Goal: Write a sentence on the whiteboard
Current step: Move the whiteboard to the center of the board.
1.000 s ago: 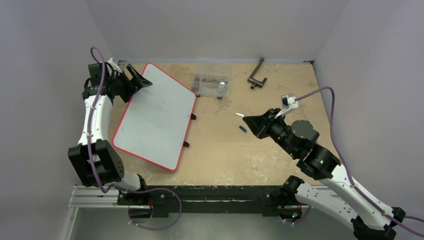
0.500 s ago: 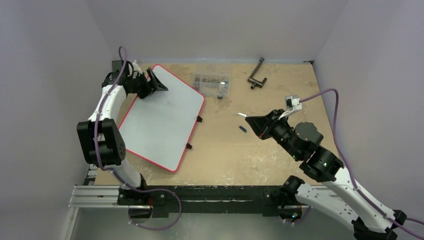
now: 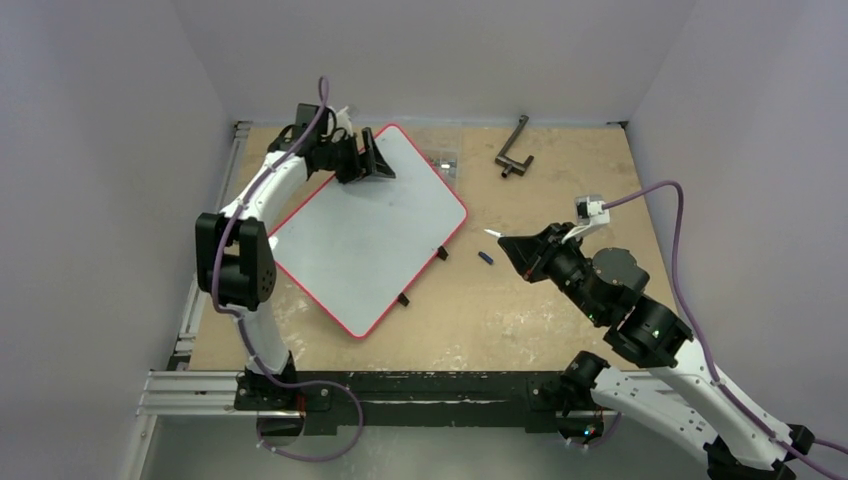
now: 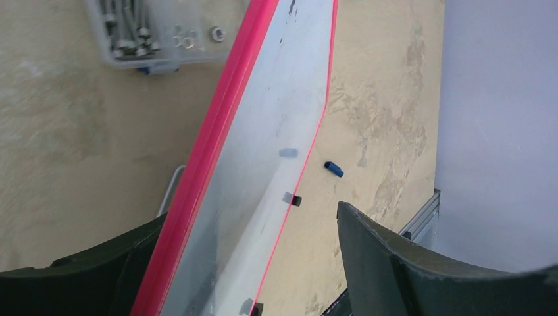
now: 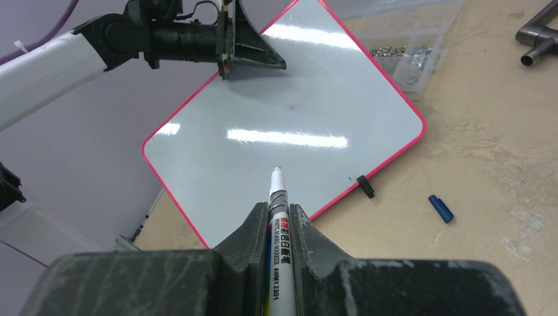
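Pale grey walls close in a tan wooden counter (image 3: 520,310). The whiteboard (image 3: 370,235) is held tilted over it, well out in front of the right claw (image 3: 515,250). Its face is plain glossy white with streaks of glare, edged by a thin red rim with rounded corners. Two small black clips (image 3: 441,253) sit on the side nearest that claw.

The left arm reaches far forward, elbow bent, forearm turned inward. The left claw (image 3: 375,163) straddles the board's far corner with its fingers spread wide, one against the red rim and the other clear of the surface. That corner is lifted.

The right arm stretches high across from its base. Its claw is pinched tight on a marker (image 5: 278,197), bare tip aimed at the board. A blue cap (image 3: 486,258) lies just beyond that claw. A clear parts box (image 3: 445,160) sits just past the left claw.
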You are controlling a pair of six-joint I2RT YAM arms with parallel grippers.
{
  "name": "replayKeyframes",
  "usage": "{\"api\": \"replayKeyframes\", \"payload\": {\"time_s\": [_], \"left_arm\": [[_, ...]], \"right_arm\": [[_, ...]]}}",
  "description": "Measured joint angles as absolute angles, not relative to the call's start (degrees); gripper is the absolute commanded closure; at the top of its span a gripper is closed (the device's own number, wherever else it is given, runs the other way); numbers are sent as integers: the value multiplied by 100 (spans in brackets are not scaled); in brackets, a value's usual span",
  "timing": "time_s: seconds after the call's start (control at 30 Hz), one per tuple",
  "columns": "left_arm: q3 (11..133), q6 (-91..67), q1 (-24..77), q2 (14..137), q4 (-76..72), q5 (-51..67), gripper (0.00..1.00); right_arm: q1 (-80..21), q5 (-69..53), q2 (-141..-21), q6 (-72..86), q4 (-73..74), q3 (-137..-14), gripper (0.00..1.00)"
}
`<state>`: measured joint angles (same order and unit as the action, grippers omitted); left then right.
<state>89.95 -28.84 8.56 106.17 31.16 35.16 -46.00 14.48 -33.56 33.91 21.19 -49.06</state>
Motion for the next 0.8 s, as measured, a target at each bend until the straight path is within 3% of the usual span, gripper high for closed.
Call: {"api": "replayKeyframes", "payload": {"time_s": [0.27, 0.57, 0.8], "left_arm": [[10138, -2746, 1649, 11443, 3286, 3581, 25], [11002, -2663, 2036, 11817, 3870, 3583, 7], [12652, -2298, 1990, 12258, 4884, 3516, 2]], "right_arm": [[-4600, 1559, -3334, 3352, 2309, -4965, 100], [-4600, 1555, -3382, 3339, 2320, -4998, 100], [-4600, 1553, -3538, 3339, 2314, -5059, 100]]}}
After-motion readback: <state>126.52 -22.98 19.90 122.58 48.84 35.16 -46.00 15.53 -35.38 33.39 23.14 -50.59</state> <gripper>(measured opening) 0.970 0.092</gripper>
